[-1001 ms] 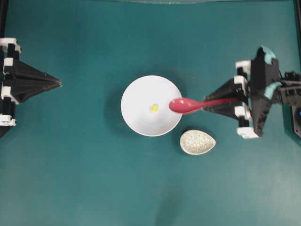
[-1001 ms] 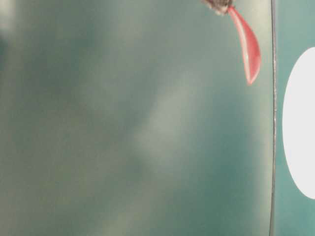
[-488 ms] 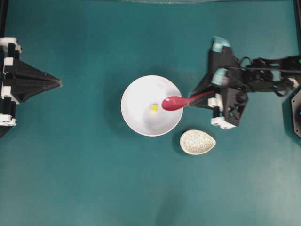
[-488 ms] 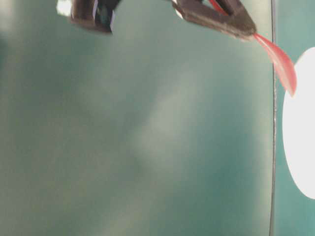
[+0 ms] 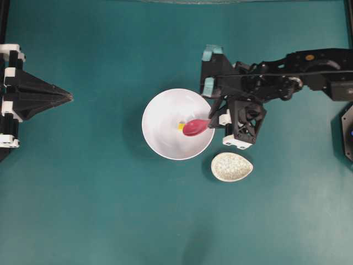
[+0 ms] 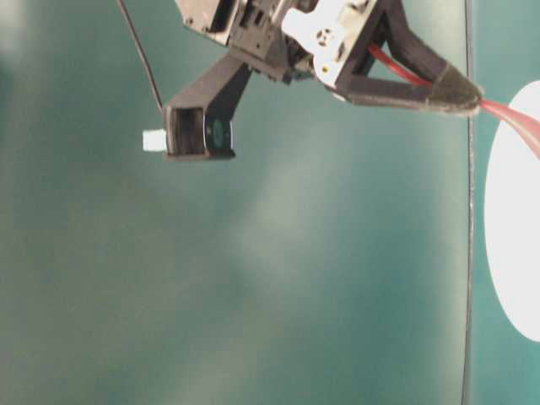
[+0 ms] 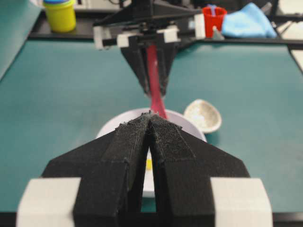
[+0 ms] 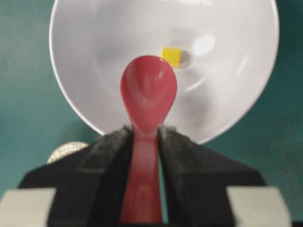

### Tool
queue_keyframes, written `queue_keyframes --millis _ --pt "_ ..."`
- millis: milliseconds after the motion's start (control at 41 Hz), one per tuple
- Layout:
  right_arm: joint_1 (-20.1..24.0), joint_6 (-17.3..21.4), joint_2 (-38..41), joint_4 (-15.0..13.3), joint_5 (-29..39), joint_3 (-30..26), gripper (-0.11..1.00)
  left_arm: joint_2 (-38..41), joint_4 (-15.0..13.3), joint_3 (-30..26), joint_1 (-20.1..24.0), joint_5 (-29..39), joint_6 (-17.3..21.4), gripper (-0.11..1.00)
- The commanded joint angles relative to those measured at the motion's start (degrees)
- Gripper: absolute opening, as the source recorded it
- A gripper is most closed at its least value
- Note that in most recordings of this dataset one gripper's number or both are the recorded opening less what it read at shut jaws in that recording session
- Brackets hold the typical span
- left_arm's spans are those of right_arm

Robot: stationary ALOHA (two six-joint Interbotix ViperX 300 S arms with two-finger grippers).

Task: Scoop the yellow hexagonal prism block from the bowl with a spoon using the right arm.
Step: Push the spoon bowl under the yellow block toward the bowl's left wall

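The white bowl [image 5: 162, 118] stands mid-table with the tiny yellow block [image 5: 180, 126] near its centre. My right gripper [image 5: 212, 122] is shut on the handle of the pink-red spoon [image 5: 194, 127], just over the bowl's right rim. The scoop [image 8: 148, 94] hangs inside the bowl [image 8: 94, 47], close beside the block [image 8: 171, 56] and not covering it in the right wrist view. Whether scoop and block touch I cannot tell. My left gripper [image 5: 69, 97] rests shut at the far left, pointing at the bowl, well away from it.
A small speckled beige dish [image 5: 231, 167] lies just right of and below the bowl, under the right arm's wrist. At the table's far edge in the left wrist view stand a yellow container [image 7: 60, 14], a red cup [image 7: 214, 19] and a blue cloth [image 7: 248, 21].
The right arm has reached leftward with the spoon. The scoop went from the bowl's right rim down into the bowl beside the yellow block. The left arm stayed still.
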Motion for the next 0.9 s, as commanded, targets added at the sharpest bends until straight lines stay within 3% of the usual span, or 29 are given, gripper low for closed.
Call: queue_keyframes --millis 0,879 --pt "-0.26 0.18 -0.35 -0.44 1.14 -2.29 0.26 0.44 0.18 -1.32 0.09 -0.62 0.0 0.03" --pt "-1.32 0.44 3.16 -0.44 2.55 -3.6 0.26 0.35 0.18 -1.32 0.09 -0.62 0.09 0.03"
